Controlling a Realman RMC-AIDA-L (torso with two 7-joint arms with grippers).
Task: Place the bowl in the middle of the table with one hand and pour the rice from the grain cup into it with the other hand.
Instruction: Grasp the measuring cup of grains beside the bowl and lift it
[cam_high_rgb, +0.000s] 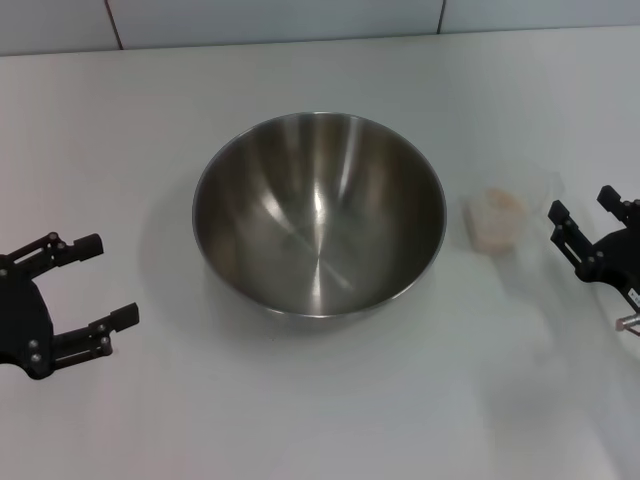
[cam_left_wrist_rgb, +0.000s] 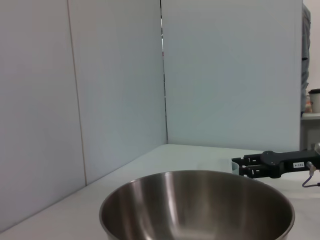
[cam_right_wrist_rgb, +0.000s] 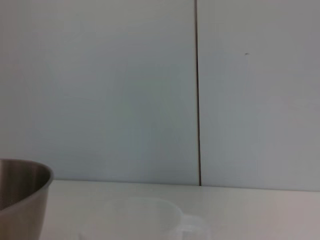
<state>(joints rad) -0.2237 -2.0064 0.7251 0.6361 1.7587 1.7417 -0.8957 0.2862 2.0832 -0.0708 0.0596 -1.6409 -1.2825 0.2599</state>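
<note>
Centrally, round brushed-steel bowl (cam_high_rgb: 319, 212) beside frosted grain cup (cam_high_rgb: 505, 215).

Shiny silver bowl (cam_high_rgb: 318, 212), plain white table (cam_high_rgb: 300, 420), clear frosted grain cup (cam_high_rgb: 510, 205) with pale cream rice (cam_high_rgb: 497, 215), black tools

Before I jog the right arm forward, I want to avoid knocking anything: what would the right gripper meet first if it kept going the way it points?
Most likely the grain cup. The right gripper, fingers open, points across the table toward it, with the bowl off to the left. Height is hard to judge, so it might meet the cup's rim.
</note>
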